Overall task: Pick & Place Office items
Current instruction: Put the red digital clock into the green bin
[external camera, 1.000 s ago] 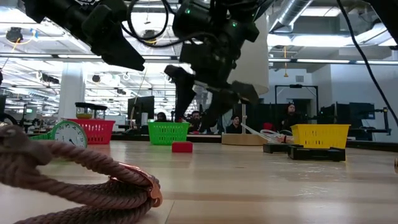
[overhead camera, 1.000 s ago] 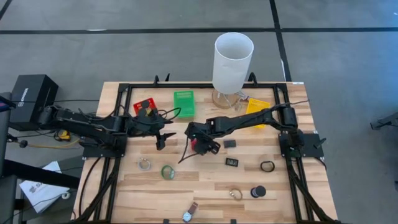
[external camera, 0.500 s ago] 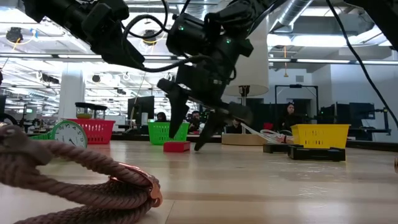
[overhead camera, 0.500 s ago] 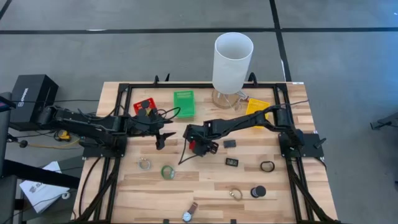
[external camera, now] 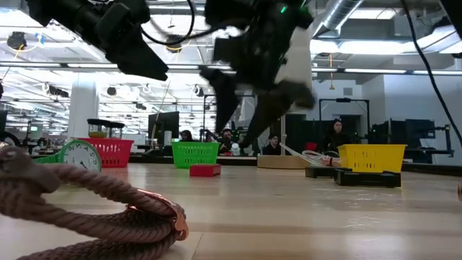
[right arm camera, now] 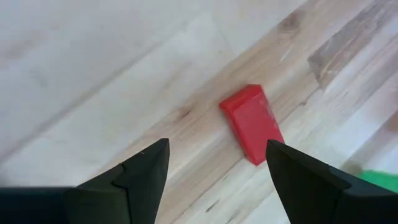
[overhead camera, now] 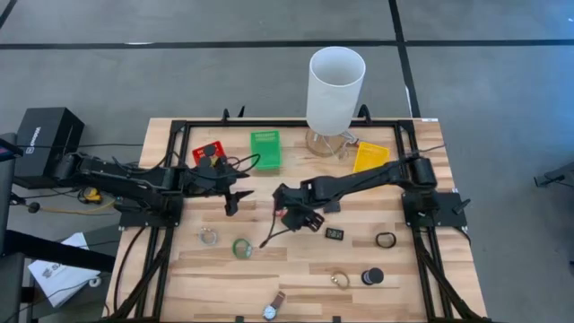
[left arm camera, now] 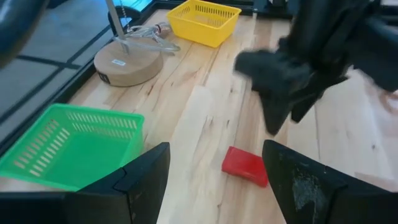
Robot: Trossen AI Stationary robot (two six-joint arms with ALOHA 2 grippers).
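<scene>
- The right claw [overhead camera: 289, 213] hangs above the middle of the wooden worktop [overhead camera: 296, 269], its fingers spread wide and pinching nothing
- The red block [right arm camera: 251, 123] lies flat on the worktop just ahead of and below the right claw; both fingers stand clear of it
- In the low view the red block [external camera: 205, 170] rests on the wood in front of the green bin [external camera: 195, 154], with the right claw [external camera: 245, 115] raised over it, not touching
- The left claw [overhead camera: 235, 196] waits over the left part of the worktop, its fingers spread and empty; its wrist view looks across at the red block [left arm camera: 245, 166] and the other arm
- The red bin [overhead camera: 208, 152], green bin [overhead camera: 265, 148] and yellow bin [overhead camera: 371, 156] stand along the far edge, with the tall white cylinder [overhead camera: 335, 88] on its round base between green and yellow
- Nearer the front edge lie a green watch, a silvery ring [overhead camera: 208, 238], a small black block [overhead camera: 334, 233], a black ring [overhead camera: 386, 240], a black cylinder [overhead camera: 372, 275] and a wristwatch [overhead camera: 272, 308]
</scene>
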